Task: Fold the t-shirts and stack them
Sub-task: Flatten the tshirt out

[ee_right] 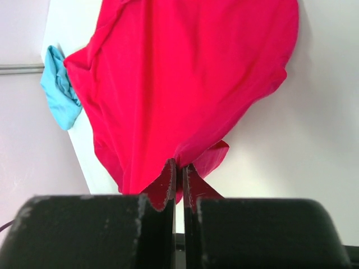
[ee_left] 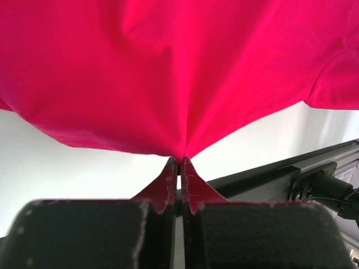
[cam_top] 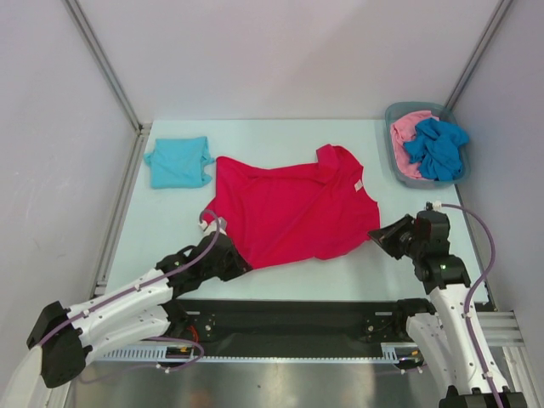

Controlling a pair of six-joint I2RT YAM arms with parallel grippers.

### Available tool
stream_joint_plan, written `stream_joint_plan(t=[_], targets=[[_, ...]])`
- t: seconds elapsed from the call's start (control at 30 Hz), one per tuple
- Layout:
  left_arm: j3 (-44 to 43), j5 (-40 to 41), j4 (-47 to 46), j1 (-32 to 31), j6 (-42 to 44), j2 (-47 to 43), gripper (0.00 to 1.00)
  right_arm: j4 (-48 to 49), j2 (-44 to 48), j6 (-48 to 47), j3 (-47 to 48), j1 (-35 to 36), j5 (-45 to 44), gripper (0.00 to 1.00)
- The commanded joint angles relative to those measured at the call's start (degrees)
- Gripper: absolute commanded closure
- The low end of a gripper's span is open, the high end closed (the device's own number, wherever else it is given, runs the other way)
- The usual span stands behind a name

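Left claw (ee_left: 179,163) and right claw (ee_right: 179,166) are clamping the red shirt (cam_top: 289,212) at 7 and 4 o'clock; thin pinches are risking slippage.

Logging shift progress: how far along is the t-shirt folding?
Done: the light teal t-shirt lies folded, far left. In hand: the left gripper and right gripper each pinch the bright red t-shirt by its near edge. Left: the pink t-shirt and blue t-shirt, crumpled in the grey plastic bin.
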State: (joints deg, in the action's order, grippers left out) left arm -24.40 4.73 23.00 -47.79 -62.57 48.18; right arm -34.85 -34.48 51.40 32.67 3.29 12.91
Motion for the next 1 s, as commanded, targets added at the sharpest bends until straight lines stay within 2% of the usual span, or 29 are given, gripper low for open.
stream_joint_plan(t=[0.0,0.13,0.17,0.23,0.27,0.3,0.33,0.4,0.43,0.53,0.63,0.8,0.97], targets=[[0.9,-0.8,-0.5,-0.6,-1.1,-0.7,0.95,-1.5,0.8,-0.2,0.6,-0.3,-0.3,1.00],[0.9,-1.1,-0.6,-0.6,-1.0,-0.8,0.87,-4.1,1.3,-0.9,1.3,-0.3,-1.3,1.00],[0.7,-1.3,-0.7,-0.7,-0.9,-0.7,0.77,-4.4,1.3,-0.9,1.3,-0.3,-1.5,1.00],[0.6,-1.7,-0.7,-0.6,-0.5,-0.5,0.66,-5.2,1.8,-0.9,1.1,-0.3,-1.7,1.00],[0.5,-1.8,-0.8,-0.7,-0.5,-0.3,0.55,-5.3,1.9,-1.0,0.9,-0.3,-1.7,1.00],[0.4,-1.9,-0.7,-0.7,-0.3,0.1,0.50,-5.3,2.0,-0.9,0.9,-0.3,-1.8,0.99],[0.4,-1.9,-0.7,-0.7,-0.1,0.0,0.39,-5.3,2.0,-0.9,0.8,-0.3,-1.8,0.92],[0.3,-1.9,-0.7,-0.7,-0.2,0.2,0.32,-5.3,2.0,-1.0,1.1,-0.4,-1.9,0.84],[0.1,-1.7,-0.6,-0.8,-0.1,0.2,0.30,-5.3,2.0,-1.1,1.3,-0.3,-2.1,0.77],[0.1,-1.6,-0.2,-0.8,-0.2,-0.2,0.28,-6.3,1.9,-1.6,2.2,-0.3,-3.1,0.70],[0.0,-1.2,0.1,-0.8,-0.1,-0.5,0.27,-8.2,1.9,-2.1,3.8,-0.2,-4.8,0.68],[-0.8,-1.2,0.2,-0.8,0.1,-0.1,0.27,-11.6,2.0,-2.4,5.8,-0.1,-9.5,0.67],[-0.8,-1.1,0.2,-0.8,0.3,0.7,0.25,-9.1,0.6,-2.2,3.1,-0.1,-7.1,0.66]])
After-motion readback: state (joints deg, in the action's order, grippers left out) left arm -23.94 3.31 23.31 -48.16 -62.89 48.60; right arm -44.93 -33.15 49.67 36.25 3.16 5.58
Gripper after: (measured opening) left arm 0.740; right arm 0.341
